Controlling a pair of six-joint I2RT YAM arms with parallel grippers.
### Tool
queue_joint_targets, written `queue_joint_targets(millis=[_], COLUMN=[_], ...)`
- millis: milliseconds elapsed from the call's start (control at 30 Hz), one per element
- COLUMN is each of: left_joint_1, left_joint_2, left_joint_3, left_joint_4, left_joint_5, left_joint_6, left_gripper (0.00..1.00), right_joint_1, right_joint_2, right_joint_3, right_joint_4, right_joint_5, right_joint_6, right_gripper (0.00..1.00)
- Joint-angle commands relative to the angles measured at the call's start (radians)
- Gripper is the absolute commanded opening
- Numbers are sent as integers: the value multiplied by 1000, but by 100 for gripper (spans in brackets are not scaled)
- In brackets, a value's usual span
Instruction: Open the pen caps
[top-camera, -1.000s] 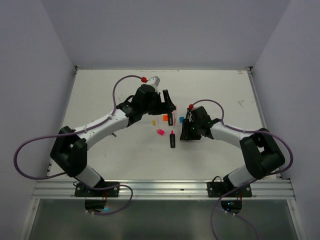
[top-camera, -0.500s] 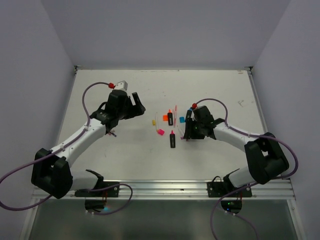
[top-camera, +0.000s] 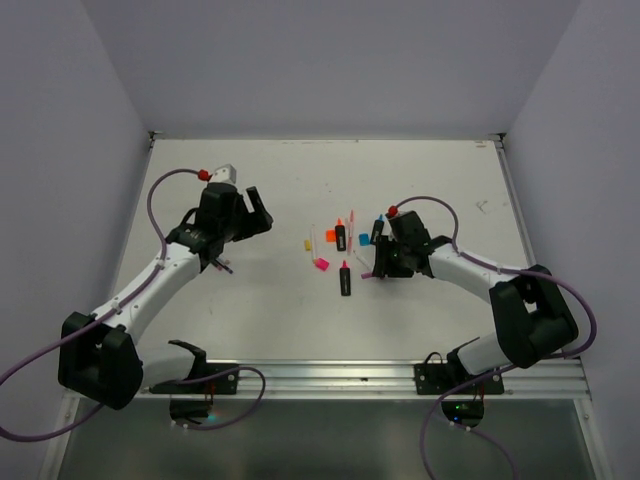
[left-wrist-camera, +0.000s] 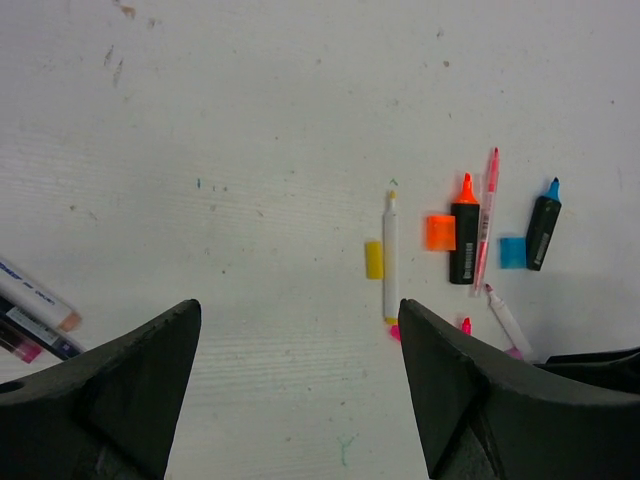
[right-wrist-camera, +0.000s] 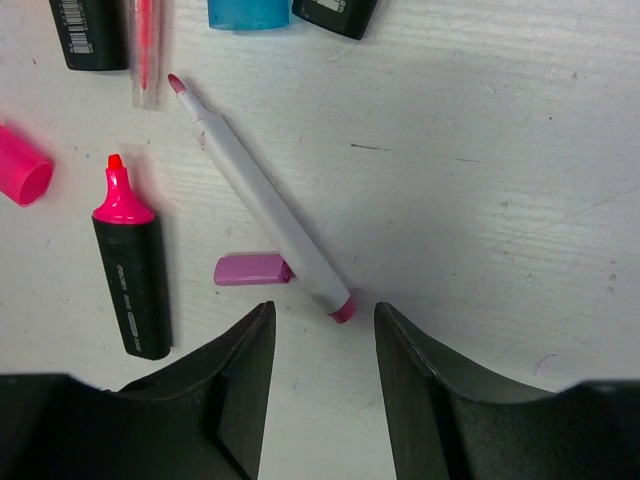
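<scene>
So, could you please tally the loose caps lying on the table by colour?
yellow cap: 1
orange cap: 1
blue cap: 1
pink cap: 1
lilac cap: 1
Total: 5

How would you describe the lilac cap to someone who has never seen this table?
On the white table, look at the cluster of pens in the middle, right in front of the right gripper. There a thin white pen lies slanted; the lilac cap lies against it near its pink end. Unlike the bright pink cap nearby, it is pale purple.
</scene>
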Motion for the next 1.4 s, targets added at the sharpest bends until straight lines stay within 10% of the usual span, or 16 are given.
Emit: queue_joint_targets(millis=[0,600,933,1367], left_joint_1=[27,149,239,268], left_joint_2=[-33,34,219,423], left_joint_3=[-13,-44,-24,68], left_joint_4=[-10,-47,-2,-31], left_joint_5=[-24,-146,-192,-231], left_joint_6=[28,5,-34,-37], left_gripper=[83,78,65,49], right_joint_1=[-13,-19,-17,-19], right_joint_2=[-29,-263,-460,-547], right_joint_3=[10,13,-56,-94], right_joint_4=[-10,2,67,47], right_joint_5=[31,-51,-48,-38], right_joint_6=[-20,-74,-95,-104], right_gripper=[48,51,94,98])
